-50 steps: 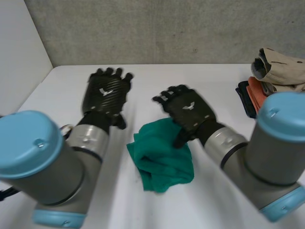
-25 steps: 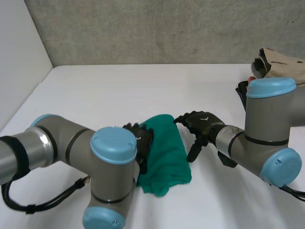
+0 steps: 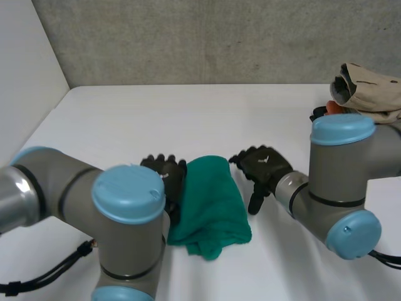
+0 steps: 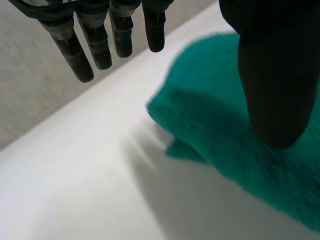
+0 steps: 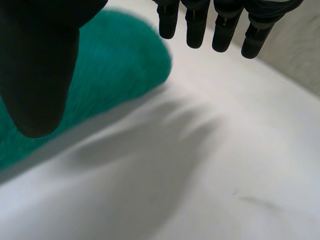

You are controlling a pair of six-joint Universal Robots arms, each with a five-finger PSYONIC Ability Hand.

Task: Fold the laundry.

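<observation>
Head view showed my left hand (image 3: pixel 164 177) and right hand (image 3: pixel 265 165) flanking the cloth (image 3: pixel 210 199), both with fingers straight, holding nothing.

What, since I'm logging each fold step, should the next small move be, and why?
Probably bring the left hand and right hand inward to pinch the green cloth at its side edges. Both hands are open, flanking it and holding nothing, and it lies bunched, so it needs spreading before any fold.

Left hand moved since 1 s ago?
Yes. The left hand has come down toward the table and is now beside the left edge of the green cloth.
</observation>
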